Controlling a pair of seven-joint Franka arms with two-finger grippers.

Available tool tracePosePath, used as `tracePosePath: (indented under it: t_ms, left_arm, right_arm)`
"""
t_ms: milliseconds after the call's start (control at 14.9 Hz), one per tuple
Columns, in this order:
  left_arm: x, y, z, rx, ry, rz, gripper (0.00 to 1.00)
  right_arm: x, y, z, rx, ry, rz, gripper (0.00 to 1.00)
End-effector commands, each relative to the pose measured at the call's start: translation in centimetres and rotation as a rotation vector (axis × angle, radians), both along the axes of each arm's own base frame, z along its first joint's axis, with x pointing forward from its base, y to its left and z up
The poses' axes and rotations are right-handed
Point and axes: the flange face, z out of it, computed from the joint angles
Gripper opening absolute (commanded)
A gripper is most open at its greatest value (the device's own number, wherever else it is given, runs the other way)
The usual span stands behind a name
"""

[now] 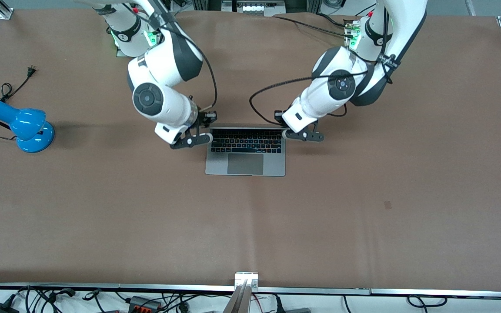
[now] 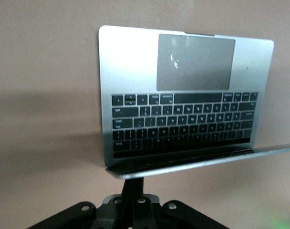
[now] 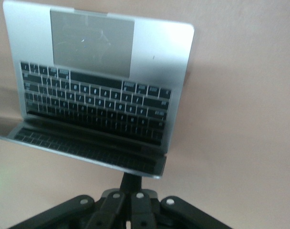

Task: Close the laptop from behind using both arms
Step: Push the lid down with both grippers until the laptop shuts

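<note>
While open on the table:
Laptop (image 1: 246,151): lid edge between both grippers.
Left gripper (image 1: 303,135): fingers closed, empty.
Right gripper (image 1: 192,140): fingers closed, empty.

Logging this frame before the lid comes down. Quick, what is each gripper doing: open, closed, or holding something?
Left gripper: at the laptop lid's edge, toward the left arm's end; closed, holding nothing.
Right gripper: at the lid's edge, toward the right arm's end; closed, holding nothing.

Laptop (image 1: 245,151): matt metal (blk plastic keys).
</note>
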Motion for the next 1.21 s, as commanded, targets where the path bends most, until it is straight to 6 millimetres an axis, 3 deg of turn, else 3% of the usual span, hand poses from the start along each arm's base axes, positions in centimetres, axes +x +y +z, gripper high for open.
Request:
tracePosePath:
  t_ms: [0,337,1144]
  left_arm:
    - [2.7,0.0,-1.3,0.011,-0.011,0.004,0.00]
    - [4.4,-0.7,-3.6,0.004,-0.025,0.033,0.00]
    - [5.1,-1.1,-10.5,0.039,-0.078,0.001,0.00]
  right_arm:
    - [2.6,0.4,-1.2,0.000,-0.009,-0.028,0.00]
    - [4.3,1.0,-5.1,-0.002,-0.045,-0.047,0.00]
    - [5.9,1.8,-12.6,-0.040,-0.081,-0.043,0.00]
